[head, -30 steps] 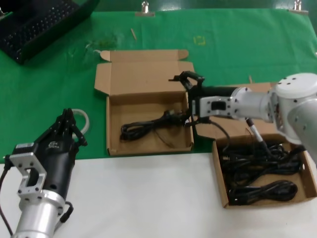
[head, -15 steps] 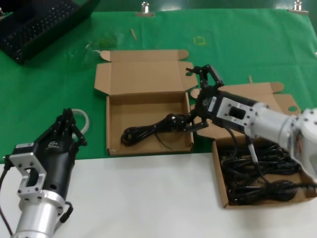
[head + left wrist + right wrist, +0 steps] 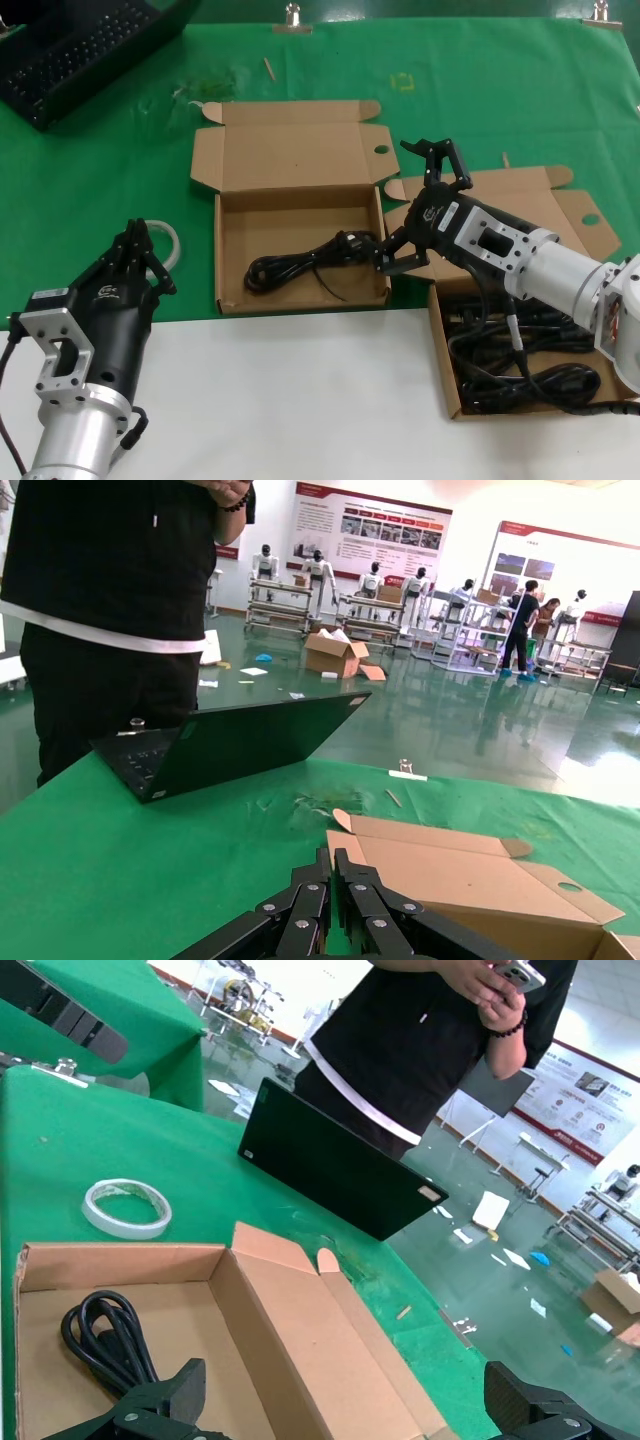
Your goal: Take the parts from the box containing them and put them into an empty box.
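One black power cord (image 3: pixel 300 264) lies in the left cardboard box (image 3: pixel 228 290), whose lid is flat with one round hole. It shows in the right wrist view too, as cord (image 3: pixel 100 1338) in box (image 3: pixel 300 1350). My right gripper (image 3: pixel 407 206) hovers wide open over that box's right wall, holding nothing; one of its fingers (image 3: pixel 150 1405) shows low in its wrist view. The right box (image 3: pixel 445 375) with the creased lid holds several black cords (image 3: pixel 520 385). My left gripper (image 3: pixel 138 243) is shut and parked at the front left; in its wrist view the gripper (image 3: pixel 335 865) points toward the left box's lid (image 3: pixel 470 875).
A white tape ring (image 3: pixel 172 238) lies on the green cloth right by my left gripper. A black laptop (image 3: pixel 80 45) stands at the far left corner. A person (image 3: pixel 430 1030) stands behind the table. White tabletop (image 3: pixel 300 400) runs along the front.
My right gripper has drawn back to the right, off the left box, and stands open. The cord it was at has stayed lying in that box. The left arm has not moved.
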`<act>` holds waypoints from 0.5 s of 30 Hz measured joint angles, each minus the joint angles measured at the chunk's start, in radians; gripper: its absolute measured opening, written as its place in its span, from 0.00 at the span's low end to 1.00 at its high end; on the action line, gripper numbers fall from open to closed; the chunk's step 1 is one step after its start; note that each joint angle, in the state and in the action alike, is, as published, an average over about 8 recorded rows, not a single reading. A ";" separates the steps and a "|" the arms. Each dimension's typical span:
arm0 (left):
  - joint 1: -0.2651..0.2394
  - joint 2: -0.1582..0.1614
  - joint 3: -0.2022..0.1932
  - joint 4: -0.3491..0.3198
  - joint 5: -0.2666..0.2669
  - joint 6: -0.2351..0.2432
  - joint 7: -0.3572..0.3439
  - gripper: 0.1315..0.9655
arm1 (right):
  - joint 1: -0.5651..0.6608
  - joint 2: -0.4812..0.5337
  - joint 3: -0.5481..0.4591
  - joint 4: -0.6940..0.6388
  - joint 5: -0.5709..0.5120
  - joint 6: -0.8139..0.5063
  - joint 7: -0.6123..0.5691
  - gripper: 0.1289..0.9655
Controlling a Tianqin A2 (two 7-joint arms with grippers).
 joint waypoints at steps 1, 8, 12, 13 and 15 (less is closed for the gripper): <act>0.000 0.000 0.000 0.000 0.000 0.000 0.000 0.04 | 0.000 0.000 0.000 0.000 0.000 0.000 0.000 0.99; 0.000 0.000 0.000 0.000 0.000 0.000 0.000 0.08 | -0.018 0.000 0.006 0.017 0.003 0.019 0.017 1.00; 0.000 0.000 0.000 0.000 0.000 0.000 0.000 0.14 | -0.042 0.000 0.015 0.041 0.008 0.045 0.041 1.00; 0.000 0.000 0.000 0.000 0.000 0.000 0.000 0.15 | -0.049 0.000 0.017 0.048 0.009 0.052 0.048 1.00; 0.000 0.000 0.000 0.000 0.000 0.000 0.000 0.18 | -0.063 0.000 0.022 0.062 0.011 0.068 0.062 1.00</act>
